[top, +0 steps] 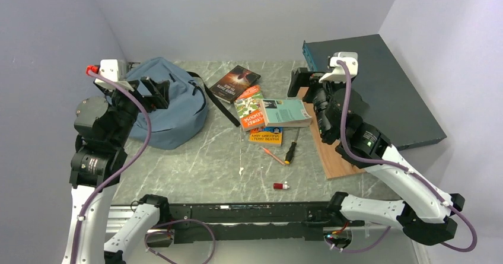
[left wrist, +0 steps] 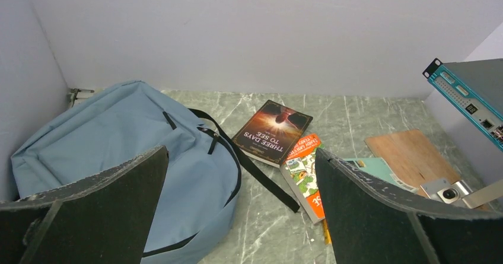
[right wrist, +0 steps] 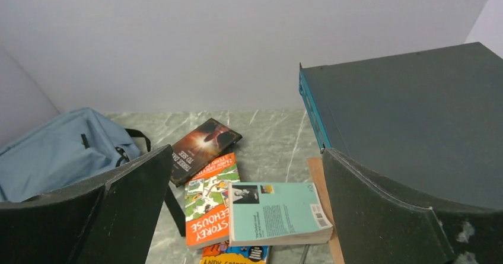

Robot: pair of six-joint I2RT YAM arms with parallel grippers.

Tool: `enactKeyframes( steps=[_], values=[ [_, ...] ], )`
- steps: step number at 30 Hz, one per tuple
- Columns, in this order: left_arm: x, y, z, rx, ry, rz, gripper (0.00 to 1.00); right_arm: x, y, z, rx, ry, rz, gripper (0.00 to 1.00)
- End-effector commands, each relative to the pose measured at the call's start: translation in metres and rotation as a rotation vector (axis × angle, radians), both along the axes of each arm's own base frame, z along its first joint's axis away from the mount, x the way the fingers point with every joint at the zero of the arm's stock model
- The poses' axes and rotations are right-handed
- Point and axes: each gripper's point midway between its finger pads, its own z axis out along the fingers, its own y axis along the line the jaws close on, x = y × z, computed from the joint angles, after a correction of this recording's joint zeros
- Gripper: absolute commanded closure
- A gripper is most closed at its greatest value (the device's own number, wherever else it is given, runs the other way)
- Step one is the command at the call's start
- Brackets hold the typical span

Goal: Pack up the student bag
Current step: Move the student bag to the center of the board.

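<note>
Bearing the student bag [top: 172, 113], marbled tabletop [top: 196, 169], grey walls [top: 237, 15].

At upper left, the student bag [top: 169, 107] is dusty blue with black zippers and straps. The table [top: 201, 163] is grey-green marble veined white. At centre lie a black book [top: 235, 83] with an orange glow, an orange-and-green illustrated book [top: 250, 108] and a pale teal paperback [top: 286, 111]. At right are a dark teal box [top: 403, 98] and a brown wooden board [top: 335, 166].

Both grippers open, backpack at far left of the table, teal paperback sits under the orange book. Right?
Not quite. The right wrist view shows the teal paperback lying on top of the orange book, not under it. The rest holds: left gripper and right gripper open, backpack at far left.
</note>
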Motion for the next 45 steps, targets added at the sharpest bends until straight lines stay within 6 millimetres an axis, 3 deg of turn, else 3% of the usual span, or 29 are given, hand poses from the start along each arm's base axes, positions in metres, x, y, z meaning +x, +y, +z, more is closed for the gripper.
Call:
enactKeyframes(
  steps=[1,5,8,13,16,19,24,29,33,37,45],
  values=[
    [0.001,-0.003,0.000,-0.010,-0.012,-0.018,0.01,0.002,0.001,-0.002,-0.002,0.019,-0.014,0.00],
    [0.006,-0.004,-0.019,0.028,0.033,-0.025,0.01,-0.002,0.023,-0.018,-0.017,0.016,0.117,0.00],
    [0.010,-0.003,-0.036,0.049,0.075,-0.018,0.01,-0.003,0.023,-0.026,0.086,0.007,0.110,0.00],
    [0.022,0.010,-0.078,0.060,0.179,0.068,0.01,-0.001,0.062,-0.041,0.047,0.078,0.261,0.00],
    [0.027,0.017,-0.100,0.076,0.254,0.110,0.01,0.000,0.093,-0.056,0.002,0.140,0.367,0.00],
    [0.033,0.018,-0.124,0.095,0.345,0.121,0.01,-0.005,0.138,-0.081,-0.053,0.207,0.544,0.00],
    [0.047,0.018,-0.172,0.104,0.555,0.128,0.01,-0.030,0.203,-0.111,-0.058,0.277,0.781,0.00],
    [0.070,0.002,-0.218,-0.030,0.753,0.015,0.01,-0.052,0.244,-0.142,-0.050,0.329,0.867,0.00],
    [0.078,-0.013,-0.256,-0.115,0.894,-0.051,0.01,-0.058,0.258,-0.164,-0.030,0.389,0.867,0.00],
    [0.069,-0.010,-0.293,-0.234,1.003,0.038,0.01,-0.058,0.259,-0.177,-0.022,0.407,0.862,0.00],
    [0.055,-0.001,-0.333,-0.449,1.121,0.279,0.01,-0.055,0.256,-0.190,-0.039,0.420,0.836,0.00]
  ],
)
